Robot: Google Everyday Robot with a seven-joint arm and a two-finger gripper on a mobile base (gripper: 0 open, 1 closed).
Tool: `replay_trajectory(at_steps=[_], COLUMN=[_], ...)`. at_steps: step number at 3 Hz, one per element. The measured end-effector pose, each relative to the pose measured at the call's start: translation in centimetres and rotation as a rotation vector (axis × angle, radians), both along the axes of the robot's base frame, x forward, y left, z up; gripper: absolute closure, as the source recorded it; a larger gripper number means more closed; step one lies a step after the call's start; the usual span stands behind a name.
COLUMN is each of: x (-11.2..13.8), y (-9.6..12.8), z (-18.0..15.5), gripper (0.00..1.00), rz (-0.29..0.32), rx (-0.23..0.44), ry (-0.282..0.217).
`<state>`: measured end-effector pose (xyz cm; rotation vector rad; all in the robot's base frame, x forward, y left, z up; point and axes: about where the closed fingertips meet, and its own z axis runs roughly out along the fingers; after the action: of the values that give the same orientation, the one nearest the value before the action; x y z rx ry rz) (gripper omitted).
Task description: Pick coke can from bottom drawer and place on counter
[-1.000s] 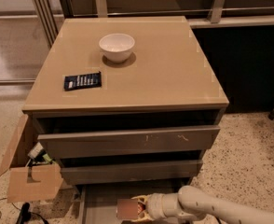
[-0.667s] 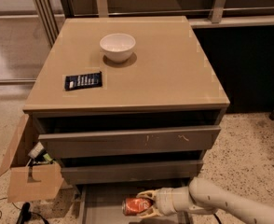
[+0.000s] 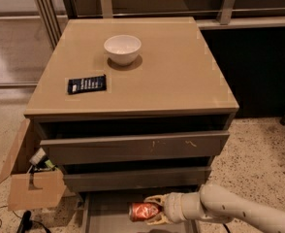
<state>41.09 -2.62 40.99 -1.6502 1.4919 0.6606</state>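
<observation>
Clenching the small dented red soda can (image 3: 141, 211) by its curved sides below the beige counter's (image 3: 171, 81) front edge, the cream two-finger tool (image 3: 152, 210) holds something probably light, thin-walled, easily crushed.

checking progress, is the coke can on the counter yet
No, the coke can is held in the gripper low over the bottom drawer; the counter holds only a bowl and a dark packet.

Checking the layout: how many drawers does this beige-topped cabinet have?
3: an upper grey-brown drawer, a middle one below it, and the shallow grey bottom drawer pulled out, where the two-finger gripper grips the red-orange coke can.
</observation>
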Motion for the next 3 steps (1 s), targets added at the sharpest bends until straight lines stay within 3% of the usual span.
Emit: replay_trajectory(at_steps=[1, 2, 3], x=[-2.4, -3.6, -3.3], y=[1.4, 0.7, 0.4], z=[5.4, 13.3, 13.9], gripper=[1.0, 1.0, 1.0], rz=[-0.013, 0.01, 0.013], rx=[-0.07, -0.156, -0.185], ry=[-0.03, -0.106, -0.13])
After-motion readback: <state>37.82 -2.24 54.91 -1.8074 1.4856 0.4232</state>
